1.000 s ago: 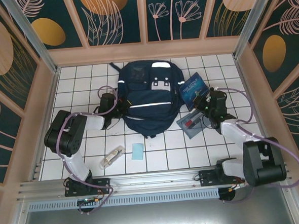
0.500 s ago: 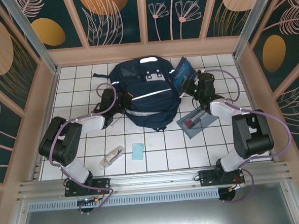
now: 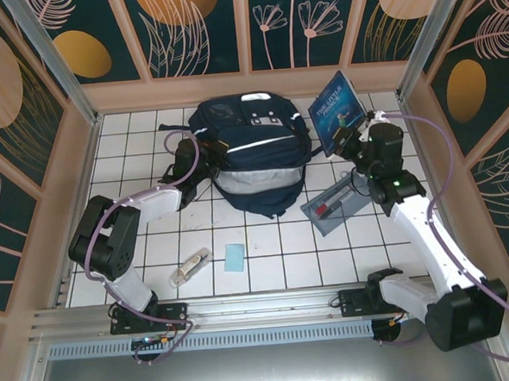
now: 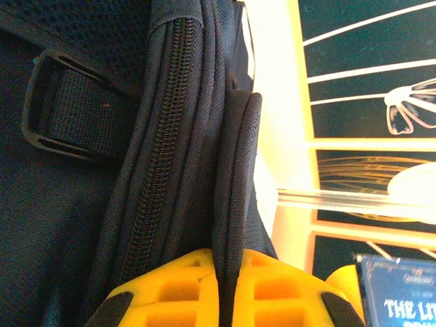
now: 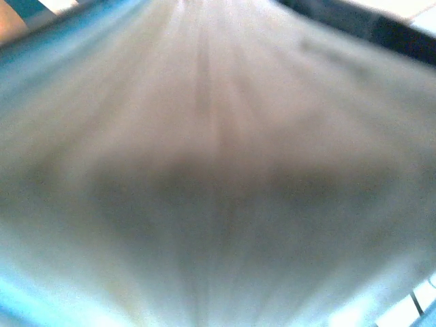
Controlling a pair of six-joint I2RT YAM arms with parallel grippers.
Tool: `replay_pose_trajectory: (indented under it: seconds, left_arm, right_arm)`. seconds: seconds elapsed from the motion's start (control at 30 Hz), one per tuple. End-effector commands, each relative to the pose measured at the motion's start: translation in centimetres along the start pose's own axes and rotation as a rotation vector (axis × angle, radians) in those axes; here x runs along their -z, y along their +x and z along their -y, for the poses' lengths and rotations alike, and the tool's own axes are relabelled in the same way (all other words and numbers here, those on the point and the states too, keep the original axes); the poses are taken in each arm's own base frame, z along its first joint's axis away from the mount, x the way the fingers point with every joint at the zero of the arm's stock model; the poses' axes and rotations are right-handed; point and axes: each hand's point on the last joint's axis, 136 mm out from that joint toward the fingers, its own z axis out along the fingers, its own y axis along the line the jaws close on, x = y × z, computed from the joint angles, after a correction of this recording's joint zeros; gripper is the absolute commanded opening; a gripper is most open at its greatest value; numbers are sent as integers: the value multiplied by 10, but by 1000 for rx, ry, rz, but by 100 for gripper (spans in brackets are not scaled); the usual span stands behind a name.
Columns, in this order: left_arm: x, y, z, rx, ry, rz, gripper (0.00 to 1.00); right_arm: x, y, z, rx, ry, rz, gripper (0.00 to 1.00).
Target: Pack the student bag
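The student bag point(image 3: 252, 156), a big navy backpack with white stripes, stands at the back middle of the tiled table. My left gripper point(image 3: 193, 153) is at its left side. In the left wrist view the yellow fingers point(image 4: 177, 289) are shut on a folded edge of the student bag point(image 4: 122, 170), beside its zip. My right gripper point(image 3: 352, 139) holds a blue book point(image 3: 339, 106) up in the air, tilted, right of the bag's top. The book's blurred page edges point(image 5: 218, 163) cover the right wrist view and hide the fingers. The book's corner point(image 4: 402, 293) shows in the left wrist view.
A clear pencil case point(image 3: 336, 207) with a red item inside lies right of the bag. Nearer the front lie a light blue pad point(image 3: 234, 257) and a small pale tube point(image 3: 191, 267). Wooden walls close in the table on three sides.
The left gripper has drawn the bag's side up and back, so the bag stands more upright. The right gripper has lifted the book off the table, up and toward the back right.
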Motion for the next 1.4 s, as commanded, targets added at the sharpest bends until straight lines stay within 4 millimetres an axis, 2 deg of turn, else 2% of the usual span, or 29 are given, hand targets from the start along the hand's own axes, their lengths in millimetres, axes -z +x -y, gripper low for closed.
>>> replay_pose_trajectory:
  seconds: [0.0,0.1,0.27,0.37,0.47,0.53,0.67,0.83,0.97,1.1,1.37]
  left_arm:
    - [5,-28,95,92,325,110,0]
    - [0,-30,98,139,347,110,0]
    - [6,-38,111,197,407,139,0]
    - [11,-40,115,201,423,151,0]
    - [12,-38,117,210,435,143,0]
    - [13,-37,118,214,439,137,0]
    - [15,-34,118,224,442,136,0]
    - [17,-33,122,228,455,139,0]
    - [18,-28,127,244,480,125,0]
    - [17,-19,134,245,499,89,0]
    - [25,-13,138,258,508,60,0]
  right_arm:
    - [11,9,17,-47,58,2,0]
    - [11,26,29,-88,46,-15,0]
    - [10,55,37,-212,-21,-51,0]
    - [8,70,32,-308,-116,-72,0]
    - [1,85,17,-389,-258,-119,0]
    - [-4,89,5,-407,-335,-147,0]
    - [-8,91,-9,-399,-355,-162,0]
    - [-3,91,-14,-478,-378,-175,0]
    - [-3,110,-17,-593,-423,-214,0]
    - [-18,127,-29,-586,-428,-238,0]
    - [-61,115,-70,-544,-596,-204,0]
